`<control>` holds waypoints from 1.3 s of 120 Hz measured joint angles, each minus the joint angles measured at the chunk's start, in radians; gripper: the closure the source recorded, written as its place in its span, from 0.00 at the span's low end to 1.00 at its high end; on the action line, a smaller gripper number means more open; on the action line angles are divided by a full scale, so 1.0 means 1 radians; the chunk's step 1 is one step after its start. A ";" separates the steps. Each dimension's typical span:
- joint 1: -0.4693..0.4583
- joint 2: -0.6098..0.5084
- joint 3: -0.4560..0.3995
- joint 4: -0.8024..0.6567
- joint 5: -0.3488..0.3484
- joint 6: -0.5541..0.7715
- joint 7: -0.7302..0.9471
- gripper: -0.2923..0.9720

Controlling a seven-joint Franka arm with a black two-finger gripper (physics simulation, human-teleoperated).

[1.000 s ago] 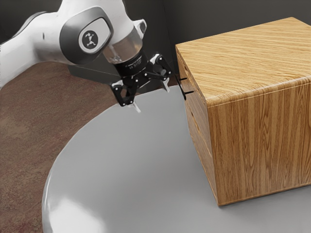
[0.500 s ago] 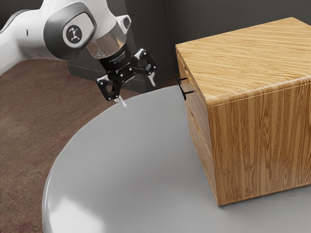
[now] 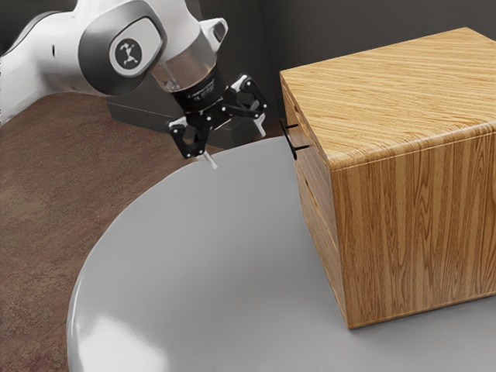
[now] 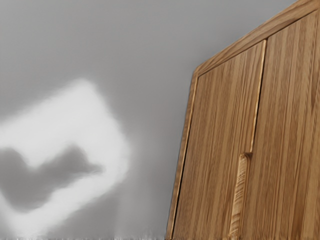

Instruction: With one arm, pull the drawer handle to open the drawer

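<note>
Wood grain covers the cabinet [image 3: 387,155], which stands on the round grey bench [image 3: 217,271] at the exterior view's right. Its drawer [image 3: 291,108] is at the top of the face turned toward the arm, and its front lies flush with the rest of that face, so it is closed. A small black handle [image 3: 293,138] sticks out from that front on 2 short posts.

The white arm [image 3: 116,54] comes in from the exterior view's upper left. Its wrist is bent down and tilted toward the cabinet, and the hand hangs above the bench's far edge. The jaws stand wide apart with nothing between them. The 2 black fingers [image 3: 188,143] end in pale tips, and the one closer to the cabinet is near the handle, on the exterior view's left of it, without touching.

From the wrist view, the cabinet's front [image 4: 220,150] slants beside the grey bench top [image 4: 100,60], with a narrow seam running along the panel.
</note>
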 joint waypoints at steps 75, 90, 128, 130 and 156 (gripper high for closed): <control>-0.005 0.023 -0.017 0.015 -0.038 0.100 0.025 0.23; 0.001 0.024 -0.017 0.009 -0.049 0.113 0.027 0.23; -0.009 0.026 -0.017 -0.007 -0.061 0.138 0.032 0.23; -0.009 0.027 -0.017 -0.008 -0.061 0.139 0.032 0.23; -0.006 0.042 -0.018 -0.018 -0.062 0.151 0.034 0.23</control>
